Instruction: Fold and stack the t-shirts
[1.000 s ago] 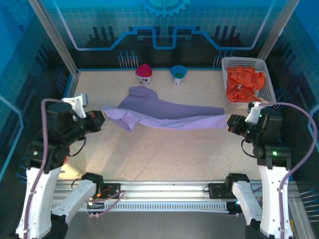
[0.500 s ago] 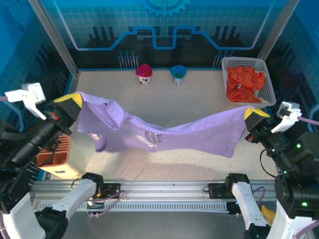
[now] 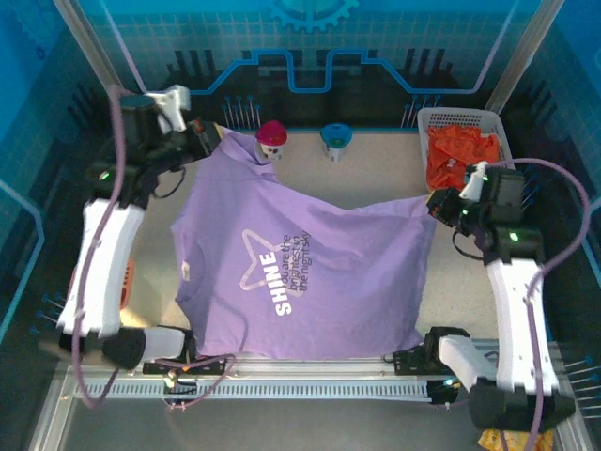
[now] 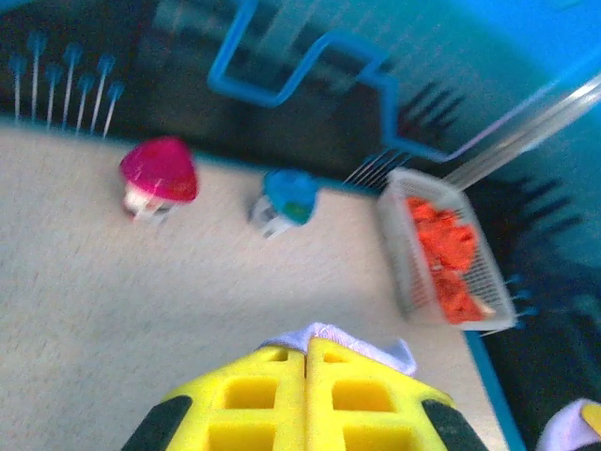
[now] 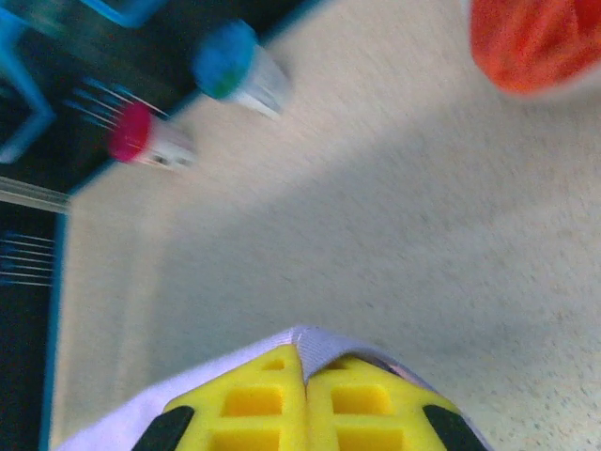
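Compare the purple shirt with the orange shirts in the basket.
The purple shirt is spread open, pinched by the left gripper and right gripper; the orange shirts lie crumpled in the basket, untouched. The purple shirt shows white print; the orange shirts show little. Neither is folded.

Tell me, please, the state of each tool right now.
Left tool: shut on the purple t-shirt.
Right tool: shut on the same purple t-shirt.

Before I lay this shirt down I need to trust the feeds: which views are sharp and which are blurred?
Top external: sharp, evenly lit, the print on the purple t-shirt legible. Left wrist: basket and pink-capped container soft with blur, left gripper crisp. Right wrist: blue-capped container and tabletop streaked with blur, right gripper crisp.
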